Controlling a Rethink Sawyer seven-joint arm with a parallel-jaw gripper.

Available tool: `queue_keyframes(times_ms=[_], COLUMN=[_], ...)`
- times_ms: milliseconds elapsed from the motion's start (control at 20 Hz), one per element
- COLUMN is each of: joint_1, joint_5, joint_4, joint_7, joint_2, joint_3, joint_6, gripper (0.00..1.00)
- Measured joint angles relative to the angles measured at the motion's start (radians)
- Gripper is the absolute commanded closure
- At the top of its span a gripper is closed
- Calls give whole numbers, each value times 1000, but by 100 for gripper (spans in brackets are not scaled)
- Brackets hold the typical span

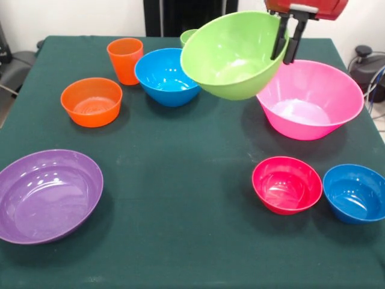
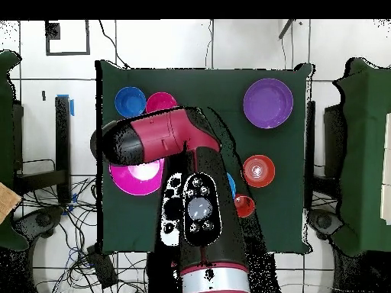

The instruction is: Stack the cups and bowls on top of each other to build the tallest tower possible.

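My gripper [image 1: 287, 43] is shut on the rim of the large lime green bowl [image 1: 231, 57] and holds it tilted above the table, between the large blue bowl [image 1: 165, 77] and the huge pink bowl [image 1: 310, 99]. The orange cup [image 1: 125, 59] stands upright at the back left, with the medium orange bowl [image 1: 91, 102] in front of it. The light green cup [image 1: 187, 36] peeks out behind the lifted bowl. The purple bowl [image 1: 48, 195], small red bowl [image 1: 286, 184] and one small blue bowl [image 1: 355, 194] sit near the front. The second small blue bowl is hidden.
The dark green cloth [image 1: 180, 198] covers the table. In the overhead view my arm [image 2: 195, 206] hides the lifted bowl and the gripper; the purple bowl [image 2: 268, 103], the pink bowl [image 2: 137, 177] and the orange bowl [image 2: 258, 169] show around it.
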Motion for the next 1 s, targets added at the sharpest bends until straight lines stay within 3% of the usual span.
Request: queue_keyframes(times_ms=[250,700,1000], joint_1=[20,134,165], joint_5=[0,0,1], joint_4=[-28,-128,-176], joint_7=[0,0,0], joint_2=[1,12,19], joint_3=[-18,-57,-64], joint_6=[53,171,201], gripper=[100,100,100])
